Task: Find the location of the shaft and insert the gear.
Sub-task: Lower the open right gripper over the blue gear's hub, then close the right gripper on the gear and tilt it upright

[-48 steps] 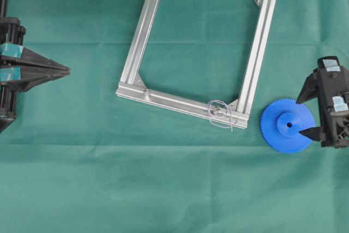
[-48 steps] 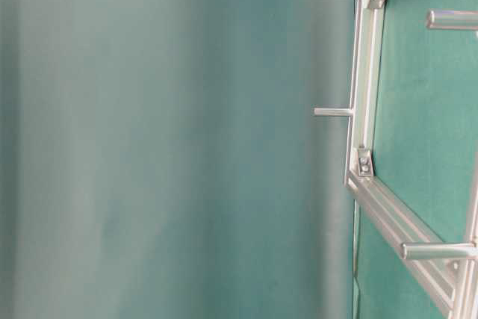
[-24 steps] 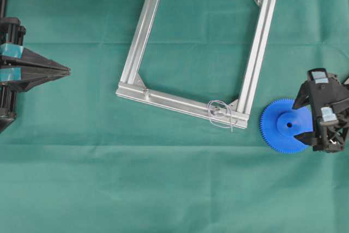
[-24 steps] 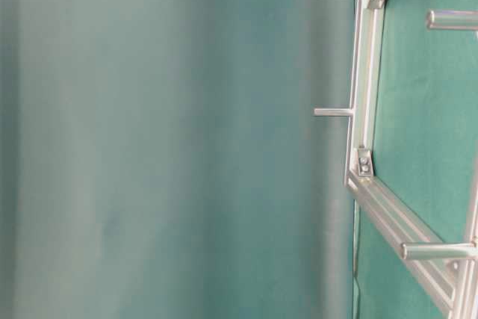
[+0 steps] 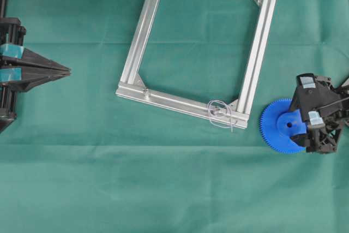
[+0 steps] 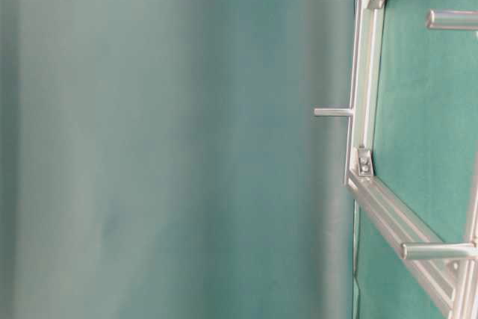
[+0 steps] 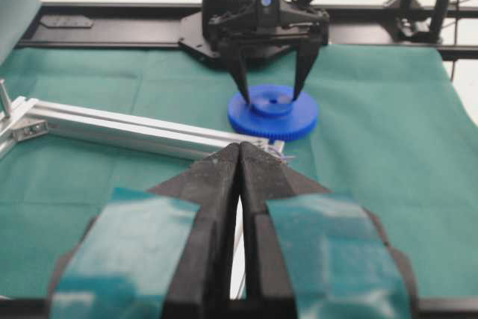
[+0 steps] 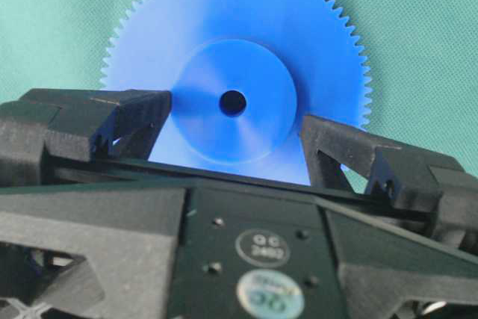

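Here the right pincer straddles the gear hub, fingers spread wide (left pincer closed).

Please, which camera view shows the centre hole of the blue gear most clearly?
The right wrist view: the gear fills the picture and its centre hole is large and sharp. The overhead view shows the hole only as a tiny dot; the left wrist view shows it small and far away. The table-level view shows no gear.

The shafts are easy to make out; cloth blurred.
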Robot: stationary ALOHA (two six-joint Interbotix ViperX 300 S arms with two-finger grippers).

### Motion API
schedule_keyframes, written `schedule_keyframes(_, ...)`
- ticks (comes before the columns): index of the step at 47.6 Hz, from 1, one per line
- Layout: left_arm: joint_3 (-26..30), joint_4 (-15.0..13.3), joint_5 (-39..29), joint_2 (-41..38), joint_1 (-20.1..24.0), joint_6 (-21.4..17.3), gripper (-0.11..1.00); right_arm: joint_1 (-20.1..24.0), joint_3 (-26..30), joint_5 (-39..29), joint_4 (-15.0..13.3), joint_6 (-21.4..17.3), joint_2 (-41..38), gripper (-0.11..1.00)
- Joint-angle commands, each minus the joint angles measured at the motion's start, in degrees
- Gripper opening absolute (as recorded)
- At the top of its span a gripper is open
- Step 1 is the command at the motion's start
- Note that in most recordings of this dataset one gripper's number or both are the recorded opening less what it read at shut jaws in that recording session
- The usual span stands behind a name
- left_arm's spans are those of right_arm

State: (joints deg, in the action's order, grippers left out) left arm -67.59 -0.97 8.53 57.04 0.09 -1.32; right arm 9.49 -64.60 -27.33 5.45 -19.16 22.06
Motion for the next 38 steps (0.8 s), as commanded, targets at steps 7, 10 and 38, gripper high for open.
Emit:
schedule_keyframes(7, 1.2, 0.0, 0.0, -0.5, 0.1, -0.1, 0.01, 0.2, 0.9, 0.8, 0.0, -0.1, -0.6, 0.93)
schedule_keyframes(10, 1.3, 0.0, 0.0, -0.5, 0.1, -0.1, 0.01, 0.2, 0.9, 1.1, 0.0, -0.1, -0.9, 0.93)
schedule_keyframes(38, 1.2, 0.0, 0.0, -0.5, 0.1, 0.0, 0.01, 0.2, 1.6, 1.0, 0.0, -1.1, -3.2, 0.93)
